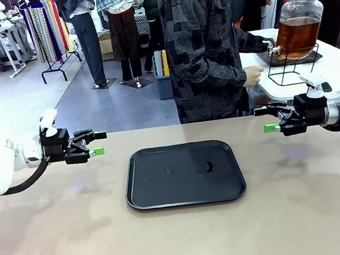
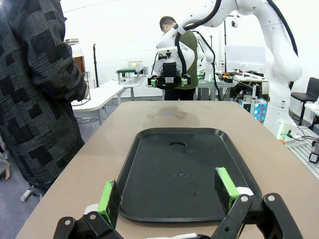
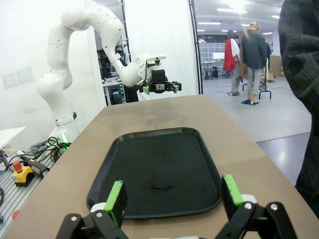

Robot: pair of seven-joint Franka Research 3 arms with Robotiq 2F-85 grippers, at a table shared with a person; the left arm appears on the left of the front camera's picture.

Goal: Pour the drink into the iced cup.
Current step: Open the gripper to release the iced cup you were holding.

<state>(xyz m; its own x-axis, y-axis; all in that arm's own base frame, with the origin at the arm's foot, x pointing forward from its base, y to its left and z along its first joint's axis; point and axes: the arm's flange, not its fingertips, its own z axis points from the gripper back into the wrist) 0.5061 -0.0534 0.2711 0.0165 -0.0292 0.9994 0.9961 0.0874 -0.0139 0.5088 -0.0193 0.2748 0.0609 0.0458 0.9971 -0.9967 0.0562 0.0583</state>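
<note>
The translucent amber-brown drink (image 1: 297, 33) sits in a large clear glass jar with a silvery metal lid (image 1: 298, 17), on a black wire stand (image 1: 294, 64) on a white side table (image 1: 332, 66) beyond the worktop's (image 1: 60, 244) far right corner. A person in a dark patterned sweater (image 1: 199, 41) stands beside it, one hand (image 1: 253, 76) near the stand. A flat black rectangular tray (image 1: 184, 174) lies mid-worktop. The left gripper (image 1: 98, 143) and right gripper (image 1: 265, 120) hover at opposite sides, fingers spread open, holding nothing.

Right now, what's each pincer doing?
Left pincer: open, holding nothing.
Right pincer: open, holding nothing.
</note>
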